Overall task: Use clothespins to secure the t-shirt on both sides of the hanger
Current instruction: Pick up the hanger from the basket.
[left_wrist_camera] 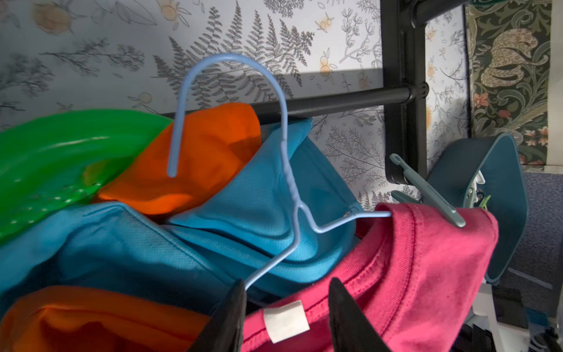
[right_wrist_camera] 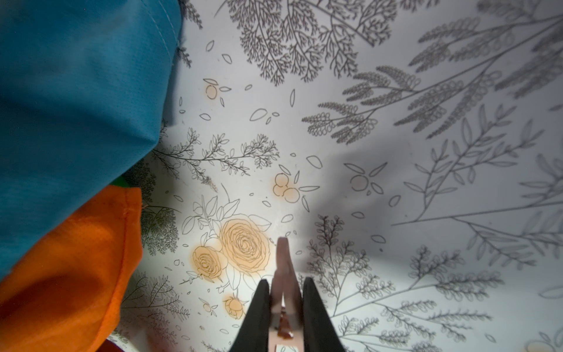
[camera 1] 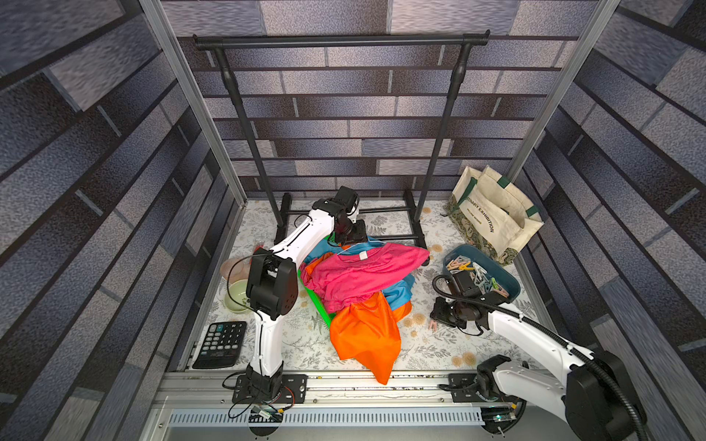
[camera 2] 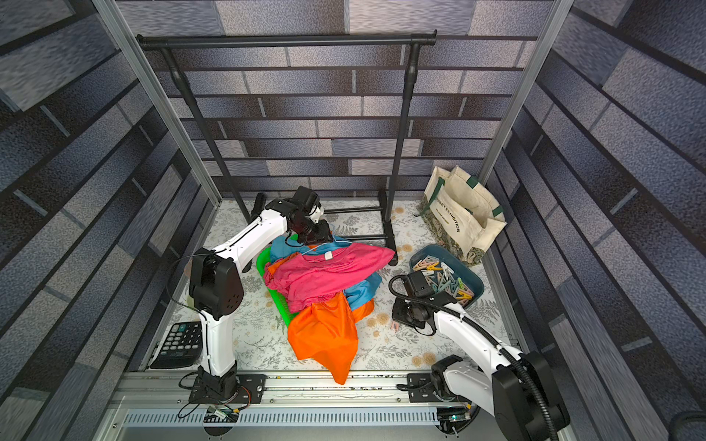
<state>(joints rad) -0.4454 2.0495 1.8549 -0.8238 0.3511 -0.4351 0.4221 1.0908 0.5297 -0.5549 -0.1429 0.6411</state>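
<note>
Room, both top views: brick-pattern wall panels close in three sides. A black garment rail stands at the rear.
Worktop, both top views: the worktop has a pale floral-print cover. It carries a calculator, a tote bag and a heap of garments, with the pink t-shirt uppermost.
Clothespins, both top views: the clothespins are heaped in a blue bin near the tote bag.
Left wrist view: the left hand is spread, with one finger on either side of the t-shirt collar. The hanger wire runs into the collar. A grey-blue clothespin clips one shoulder.
Right wrist view: the right hand is pinching a pink clothespin over bare floral print.
</note>
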